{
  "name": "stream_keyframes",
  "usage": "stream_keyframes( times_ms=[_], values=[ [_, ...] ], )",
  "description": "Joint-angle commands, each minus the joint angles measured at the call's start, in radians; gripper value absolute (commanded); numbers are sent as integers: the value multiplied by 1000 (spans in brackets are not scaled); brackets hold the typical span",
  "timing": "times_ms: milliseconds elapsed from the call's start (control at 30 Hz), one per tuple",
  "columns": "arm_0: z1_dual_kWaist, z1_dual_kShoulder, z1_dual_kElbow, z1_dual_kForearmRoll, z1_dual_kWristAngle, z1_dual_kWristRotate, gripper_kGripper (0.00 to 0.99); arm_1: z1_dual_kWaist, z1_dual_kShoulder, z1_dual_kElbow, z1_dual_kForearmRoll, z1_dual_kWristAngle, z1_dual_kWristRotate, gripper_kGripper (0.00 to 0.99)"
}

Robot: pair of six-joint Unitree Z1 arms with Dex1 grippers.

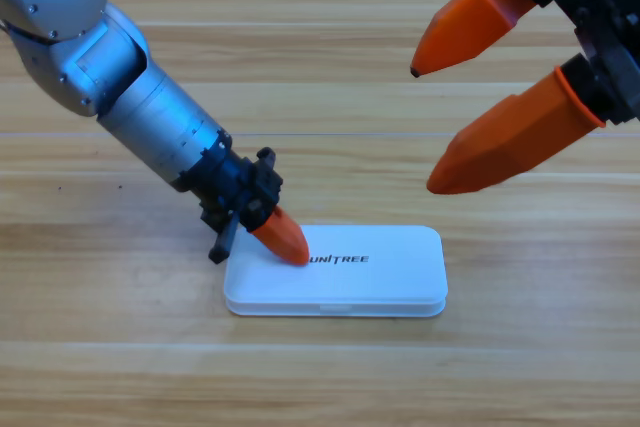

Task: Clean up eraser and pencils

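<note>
Eraser and pencils: none are seen anywhere on the table; whether they lie inside the closed case cannot be told.

White case (335, 285): a flat, rounded-rectangular plastic box with its lid down, lying lengthwise across the lower middle of the wooden table (120, 347). Dark lettering is printed on the lid, at its middle. A small latch tab is seen at the middle of the front edge.

Left end effector (287, 243): a black housing with orange jaws, carried on a grey arm that enters from the upper left corner and slopes down toward the centre. The orange tip is set against the top left part of the case lid, touching it just beside the lettering. Only one orange jaw is plainly seen, as a single wedge; the jaws are pressed together. A black part of the housing hangs just off the left end of the case.

Right end effector (424, 127): shown large and partly cut off at the upper right corner, well apart from the case and raised above the table. Its two orange jaws are spread wide, their tips pointing down and to the left, with nothing between them.
</note>
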Motion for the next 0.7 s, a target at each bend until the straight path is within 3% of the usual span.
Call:
stream_keyframes(
  times_ms=[33,100,167,200,233,267,433,700],
  values=[
    [-26,0,5,69,23,-75,0,-10,24,34,-32,8,8,945],
    [-25,-72,-34,159,26,-82,0,-10,24,34,-32,8,8,945],
    [-26,-172,-69,245,60,-82,614,-10,26,34,-34,8,8,945],
    [-26,-221,-93,293,74,-85,816,-10,26,34,-34,8,8,945],
    [-28,-271,-126,342,75,-86,937,-10,26,34,-34,8,8,945],
    [-43,-320,-155,385,84,-86,985,-10,26,34,-34,8,8,945],
    [-172,-457,-287,525,150,-138,990,-10,27,34,-34,8,8,945],
    [-322,-489,-300,544,184,-230,990,-10,29,34,-34,8,8,945]
  ],
)
